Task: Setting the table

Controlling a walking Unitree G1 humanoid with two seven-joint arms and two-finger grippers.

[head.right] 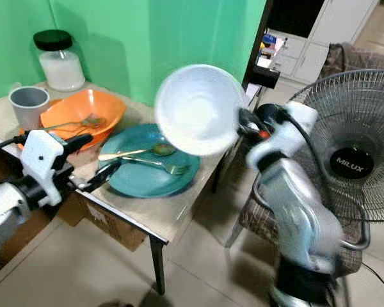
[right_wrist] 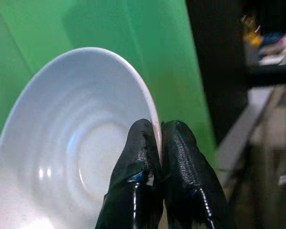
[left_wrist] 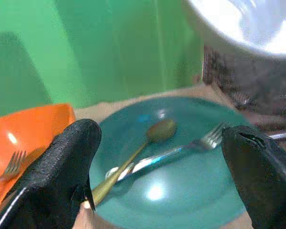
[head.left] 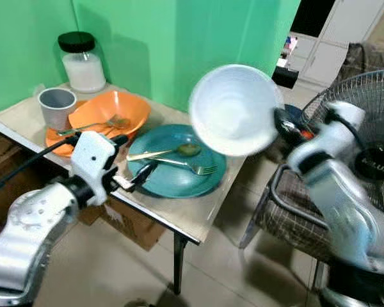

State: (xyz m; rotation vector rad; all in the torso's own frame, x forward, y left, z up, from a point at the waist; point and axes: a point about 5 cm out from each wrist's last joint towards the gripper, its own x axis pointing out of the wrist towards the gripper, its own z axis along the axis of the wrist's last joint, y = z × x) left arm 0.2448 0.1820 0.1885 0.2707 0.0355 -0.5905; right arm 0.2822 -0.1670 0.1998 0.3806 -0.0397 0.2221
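Near 1 teal plate (head.left: 179, 182) with seemingly 1 fork (head.left: 189, 165), 1 spoon (head.left: 163, 153): right tool (right_wrist: 158, 136) pinching 1 white bowl (head.left: 235, 109).

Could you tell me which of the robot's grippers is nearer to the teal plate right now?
Left. The left gripper is open at the near rim of the teal plate, by the cutlery handles. The right gripper is raised beyond the table's right edge, pinching the rim of a white bowl.

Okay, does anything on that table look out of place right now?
Somewhat: the gold spoon and a fork lie crossed inside the teal plate, and another fork sits in the orange bowl.
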